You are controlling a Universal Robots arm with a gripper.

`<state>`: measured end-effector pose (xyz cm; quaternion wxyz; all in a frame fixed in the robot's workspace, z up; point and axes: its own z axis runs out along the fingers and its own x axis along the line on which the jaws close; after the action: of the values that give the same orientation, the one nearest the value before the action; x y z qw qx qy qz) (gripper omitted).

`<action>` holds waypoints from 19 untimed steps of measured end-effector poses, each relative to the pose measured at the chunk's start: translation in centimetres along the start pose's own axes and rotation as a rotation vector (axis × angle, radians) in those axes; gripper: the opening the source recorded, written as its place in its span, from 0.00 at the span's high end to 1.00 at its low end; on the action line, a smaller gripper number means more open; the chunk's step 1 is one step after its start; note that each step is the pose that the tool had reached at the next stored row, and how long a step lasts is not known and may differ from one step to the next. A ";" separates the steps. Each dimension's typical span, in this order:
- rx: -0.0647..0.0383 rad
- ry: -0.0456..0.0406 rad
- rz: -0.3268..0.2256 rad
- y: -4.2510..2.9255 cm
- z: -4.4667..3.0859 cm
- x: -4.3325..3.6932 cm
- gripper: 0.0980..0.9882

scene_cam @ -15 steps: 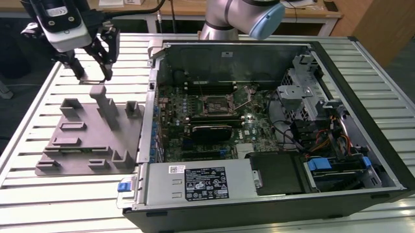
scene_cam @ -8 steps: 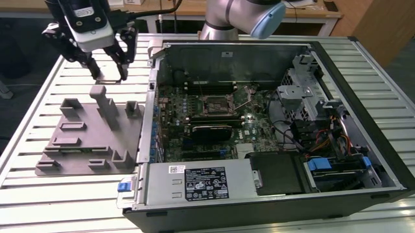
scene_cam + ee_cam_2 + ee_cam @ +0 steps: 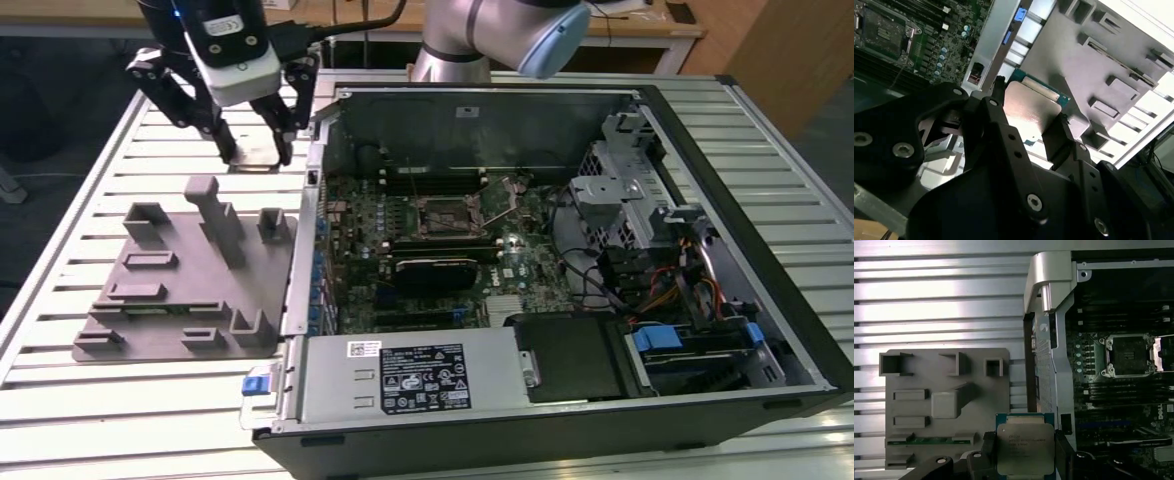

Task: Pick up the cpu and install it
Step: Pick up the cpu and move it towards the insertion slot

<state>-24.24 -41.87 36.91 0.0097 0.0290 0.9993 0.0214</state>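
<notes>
The cpu [image 3: 1025, 447] is a flat square chip with a silver top and a thin green rim. My gripper [image 3: 1025, 440] is shut on it, one black finger pressing each side edge. In the second wrist view the cpu [image 3: 1031, 112] sits between the fingers of the gripper [image 3: 1029, 125]. In the exterior view the gripper [image 3: 255, 150] hangs above the slatted table, just beyond the far end of the grey fixture plate [image 3: 187, 290] and left of the open computer case [image 3: 534, 420]. The empty cpu socket [image 3: 441, 212] on the motherboard lies to the exterior view's right, with its metal frame lifted.
The case's upright wall [image 3: 314, 230] stands between the gripper and the motherboard. The fixture plate [image 3: 944, 405] carries upright posts and a green board in a slot [image 3: 929, 440]. A black heatsink block [image 3: 434, 270], drive cage [image 3: 627, 180] and cables fill the case.
</notes>
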 end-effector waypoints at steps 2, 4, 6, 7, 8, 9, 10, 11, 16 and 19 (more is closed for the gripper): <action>0.000 0.0003 0.000 0.04 0.01 -0.53 0.50; 0.000 0.0007 0.000 0.07 0.02 -1.06 0.50; 0.000 0.0009 0.000 0.10 0.03 -1.52 0.50; 0.000 0.0010 0.000 0.11 0.03 -1.74 0.50; 0.000 0.0010 0.000 0.13 0.04 -1.99 0.50; 0.000 0.0011 0.000 0.14 0.05 -2.24 0.50; 0.000 0.0013 0.000 0.16 0.05 -2.50 0.50; 0.000 0.0015 0.000 0.18 0.06 -2.78 0.50; 0.000 0.0028 0.000 0.26 0.08 -4.28 0.50; 0.000 0.0034 0.000 0.31 0.11 -5.14 0.50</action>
<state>-19.09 -41.85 36.91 0.0080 0.0290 0.9993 0.0214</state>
